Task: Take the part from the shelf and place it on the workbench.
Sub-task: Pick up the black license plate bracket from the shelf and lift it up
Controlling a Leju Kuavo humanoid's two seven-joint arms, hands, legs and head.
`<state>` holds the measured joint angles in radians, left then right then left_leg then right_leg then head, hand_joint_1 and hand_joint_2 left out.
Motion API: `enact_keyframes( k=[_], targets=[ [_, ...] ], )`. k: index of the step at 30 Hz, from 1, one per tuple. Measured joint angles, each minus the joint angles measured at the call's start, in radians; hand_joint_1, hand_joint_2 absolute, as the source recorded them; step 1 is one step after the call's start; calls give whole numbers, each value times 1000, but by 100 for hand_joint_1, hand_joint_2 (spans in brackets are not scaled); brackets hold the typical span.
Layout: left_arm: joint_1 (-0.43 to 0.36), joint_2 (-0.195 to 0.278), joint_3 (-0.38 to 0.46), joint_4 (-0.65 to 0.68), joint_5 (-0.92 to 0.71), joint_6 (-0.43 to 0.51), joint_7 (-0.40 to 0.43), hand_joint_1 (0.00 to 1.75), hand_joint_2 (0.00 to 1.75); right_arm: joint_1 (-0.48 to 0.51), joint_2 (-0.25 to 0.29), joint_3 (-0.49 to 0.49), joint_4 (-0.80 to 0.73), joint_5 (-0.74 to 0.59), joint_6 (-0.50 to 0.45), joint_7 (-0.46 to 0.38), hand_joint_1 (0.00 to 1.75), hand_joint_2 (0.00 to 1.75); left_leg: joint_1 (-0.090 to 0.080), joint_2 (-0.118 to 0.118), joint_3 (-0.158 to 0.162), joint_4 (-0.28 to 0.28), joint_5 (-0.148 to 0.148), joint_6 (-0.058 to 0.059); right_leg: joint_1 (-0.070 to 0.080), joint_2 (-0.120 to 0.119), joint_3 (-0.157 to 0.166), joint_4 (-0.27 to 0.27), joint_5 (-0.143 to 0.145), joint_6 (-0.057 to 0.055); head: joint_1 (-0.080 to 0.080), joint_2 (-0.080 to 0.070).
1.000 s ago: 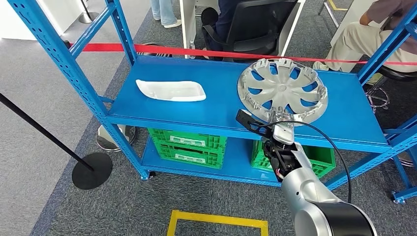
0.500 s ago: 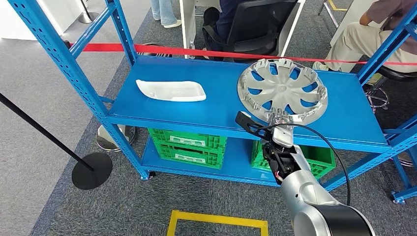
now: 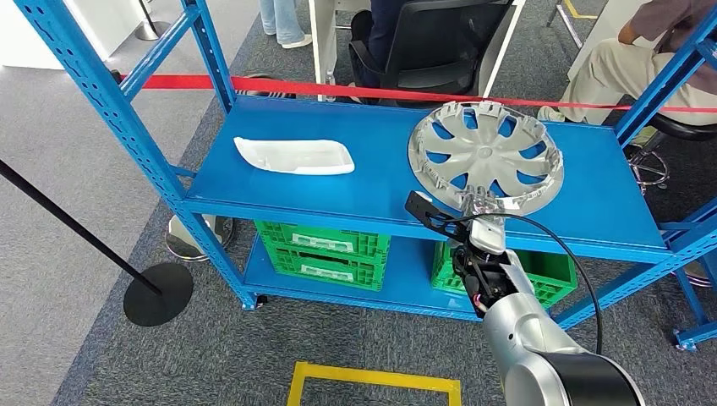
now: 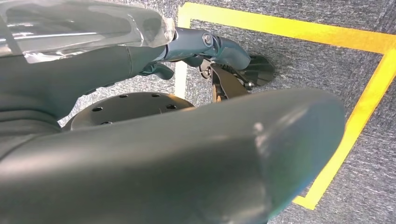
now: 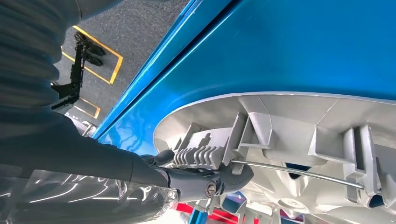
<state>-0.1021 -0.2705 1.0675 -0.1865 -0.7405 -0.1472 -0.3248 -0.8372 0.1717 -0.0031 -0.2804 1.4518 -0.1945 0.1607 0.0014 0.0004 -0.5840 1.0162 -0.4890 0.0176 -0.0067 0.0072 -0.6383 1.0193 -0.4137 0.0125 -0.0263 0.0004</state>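
A silver wheel cover lies inner side up at the right of the blue shelf's top board. My right hand reaches up from below the shelf's front edge to the cover's near rim. In the right wrist view its dark fingers curl over that rim beside a ribbed clip and a wire ring, without gripping it. A white plastic tray-shaped part lies at the left of the same board. My left hand hangs over the carpet with fingers stretched out, holding nothing.
Green crates stand on the lower shelf. Blue uprights frame both ends of the shelf. A red tape runs behind it, with an office chair and a seated person beyond. A stanchion base and yellow floor marking lie nearby.
My right hand barely moved, its fingers staying at the wheel cover's near rim. The cover and the white part have not moved.
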Motion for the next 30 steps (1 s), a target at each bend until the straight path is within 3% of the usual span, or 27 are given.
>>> enact_keyframes(
  k=[1,5,6,28,30],
  targets=[
    [0,0,0,0,-2,0,0,0,0,0,0,-1,0,0,-2,0,8,175,0,0,0,0,0,0,0,0,0,0,0,0,0,0],
    [0,0,2,0,-4,-1,0,0,0,-2,-1,-7,0,0,-3,-1,166,175,0,0,0,0,0,0,0,0,0,0,0,0,0,0],
    [0,0,2,0,-4,-1,0,0,0,-2,-1,-7,0,0,-2,-1,173,175,0,0,0,0,0,0,0,0,0,0,0,0,0,0],
    [1,0,9,0,-6,2,-2,0,0,-1,-6,-20,0,2,2,-17,175,175,0,2,5,0,0,0,0,1,5,0,1,0,0,0],
    [1,0,9,0,-5,2,0,0,87,-1,-7,-23,0,2,2,-17,175,175,0,2,6,0,0,0,0,1,5,0,1,0,0,0]
  ],
)
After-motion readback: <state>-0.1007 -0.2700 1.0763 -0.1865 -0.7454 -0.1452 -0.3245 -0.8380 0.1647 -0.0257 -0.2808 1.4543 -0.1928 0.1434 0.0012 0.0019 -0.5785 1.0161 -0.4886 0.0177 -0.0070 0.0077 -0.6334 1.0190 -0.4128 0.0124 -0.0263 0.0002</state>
